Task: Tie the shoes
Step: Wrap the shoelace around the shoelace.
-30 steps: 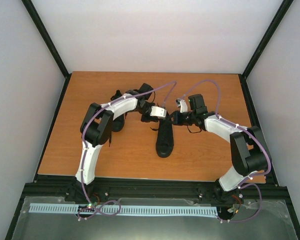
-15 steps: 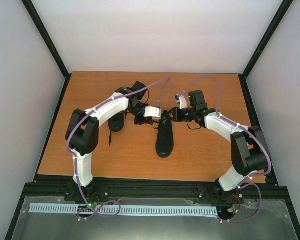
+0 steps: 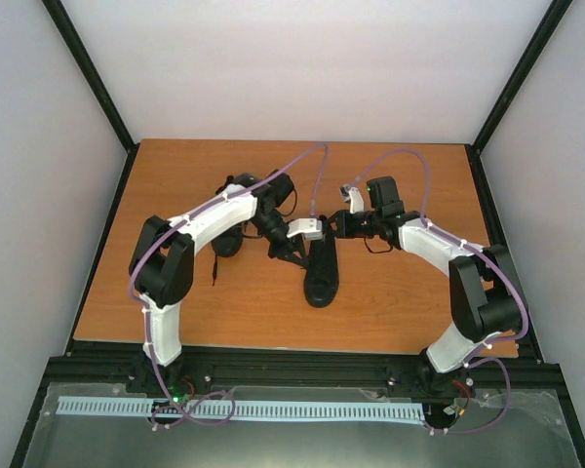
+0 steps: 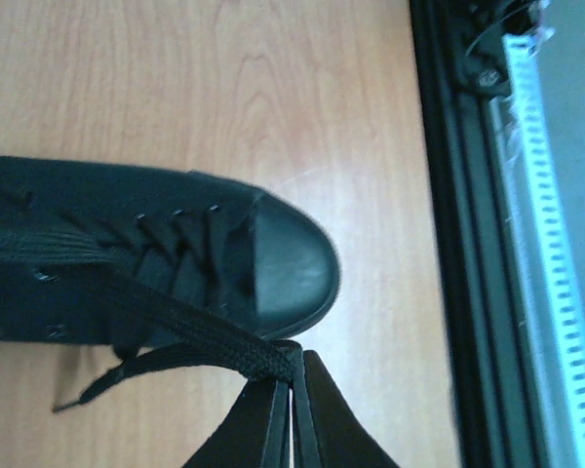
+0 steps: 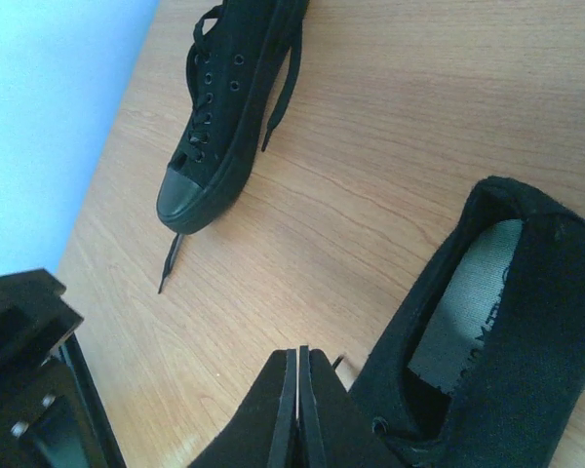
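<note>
Left wrist: your left pincer (image 4: 292, 380) has a lace (image 4: 190, 346) of one shoe (image 4: 288, 268) pinched tight. Right pincer (image 5: 298, 385) is shut, seemingly empty. Neither shoe's tied yet.

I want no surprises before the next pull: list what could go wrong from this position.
1. The left gripper pinches the lace partway along its length; a firm pull may slip it out.
2. Nothing visibly pins the shoe to the table, so pulling could drag or turn it instead of tightening.
3. The right gripper is shut beside the shoe's heel opening, no lace clearly in it; it may have to grasp one first.
</note>
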Controlling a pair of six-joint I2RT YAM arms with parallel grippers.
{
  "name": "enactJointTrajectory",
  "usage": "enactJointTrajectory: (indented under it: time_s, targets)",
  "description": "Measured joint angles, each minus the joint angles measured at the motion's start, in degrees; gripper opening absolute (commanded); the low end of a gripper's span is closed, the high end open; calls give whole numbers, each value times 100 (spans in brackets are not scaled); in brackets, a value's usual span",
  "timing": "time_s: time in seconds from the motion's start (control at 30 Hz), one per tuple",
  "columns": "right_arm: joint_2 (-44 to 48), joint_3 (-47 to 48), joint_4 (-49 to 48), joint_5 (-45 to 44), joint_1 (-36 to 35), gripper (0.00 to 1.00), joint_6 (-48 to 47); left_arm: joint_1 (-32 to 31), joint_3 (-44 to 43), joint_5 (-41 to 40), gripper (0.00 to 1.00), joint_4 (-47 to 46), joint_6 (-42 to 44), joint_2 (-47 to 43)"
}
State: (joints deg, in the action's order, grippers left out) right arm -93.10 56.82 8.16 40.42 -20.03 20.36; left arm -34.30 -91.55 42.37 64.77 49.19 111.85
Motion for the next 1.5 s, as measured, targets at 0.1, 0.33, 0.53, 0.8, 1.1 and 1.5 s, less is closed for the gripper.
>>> enactJointTrajectory:
  time_s: [0.1, 0.33, 0.53, 0.8, 1.1, 1.5]
  targets:
    - [0, 0, 2, 13, 0, 3, 0, -31, -57, 326, 4, 101, -271, 28]
    - [-2, 2, 4, 20, 0, 3, 0, -59, -131, 953, 6, -96, -1147, 107]
    - [-9, 2, 9, 31, 0, 3, 0, -142, -59, 1335, 4, -1123, -2542, 293]
    - [-28, 4, 22, 28, 0, 3, 0, -358, 22, 1338, 6, -2476, -4142, 295]
    - [-66, 22, 24, -63, 13, 3, -2, -400, 238, 1351, 8, -3106, -5110, 297]
    - [-83, 90, 269, -76, 4, 3, -87, -389, 437, 654, 41, -2957, -4494, 155]
